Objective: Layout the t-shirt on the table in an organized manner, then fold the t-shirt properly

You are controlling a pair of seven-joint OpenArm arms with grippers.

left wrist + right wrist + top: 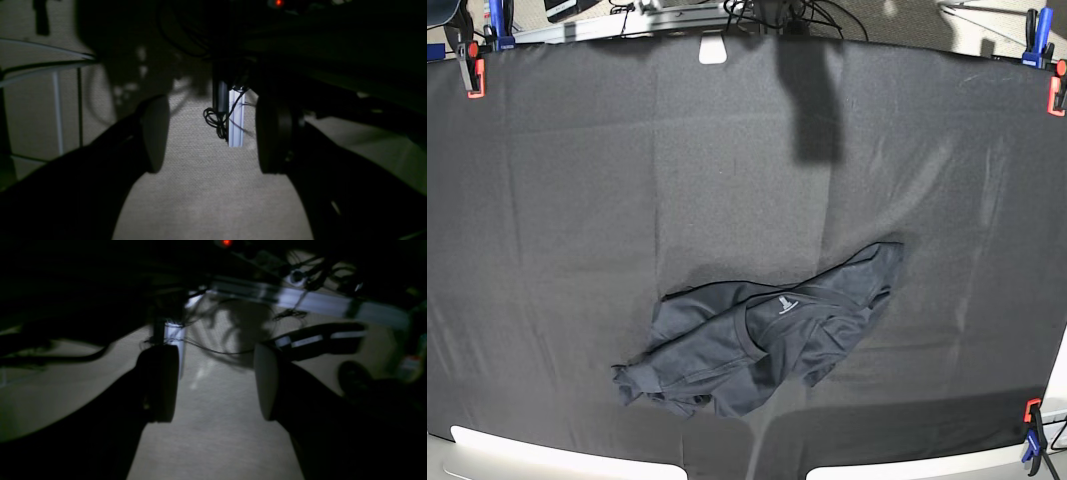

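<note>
You've got a dark charcoal-grey t-shirt (767, 335) with a small pale print at the neck, on a matte black counter (577, 200) cloth. Clamps (472, 75) at the edges are orange and blue; corners show white. Both wrist views: black left gripper (210, 133) and right gripper (213, 383) over speckled grey carpet (206, 200), a red light (279, 3) at top.

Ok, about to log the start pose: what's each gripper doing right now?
Left gripper: open, holding nothing.
Right gripper: open, holding nothing.
</note>
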